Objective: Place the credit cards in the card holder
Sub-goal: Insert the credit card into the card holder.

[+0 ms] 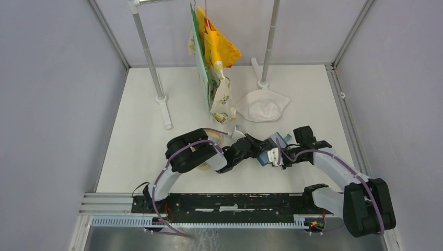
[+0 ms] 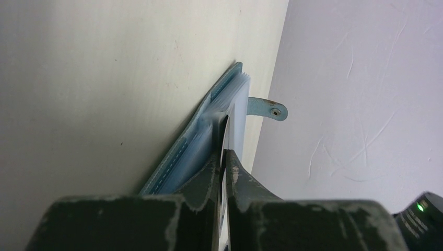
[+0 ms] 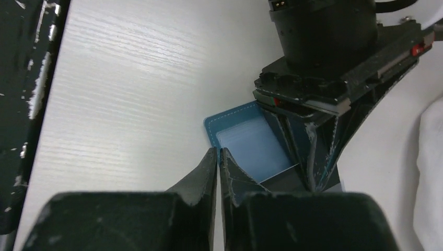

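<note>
One credit card [image 2: 225,137] is held at the mouth of the card holder [image 3: 235,128], near the middle of the table.
Seen from above, the left gripper [image 1: 261,150] and the right gripper [image 1: 275,155] are brought together over the blue holder, with a white cloth [image 1: 261,107] lying farther off. At the left wrist, the fingers are clenched on the card's thin edge, which is aimed into the holder's clear sleeves. The snap tab [image 2: 267,109] is seen sticking out to the right. At the right wrist, the fingers are pressed together at the holder's near corner, but not pinching its cover. The card should be lined up with the sleeve opening and slid in slowly while the cover is held steady. A second card cannot be made out.
</note>
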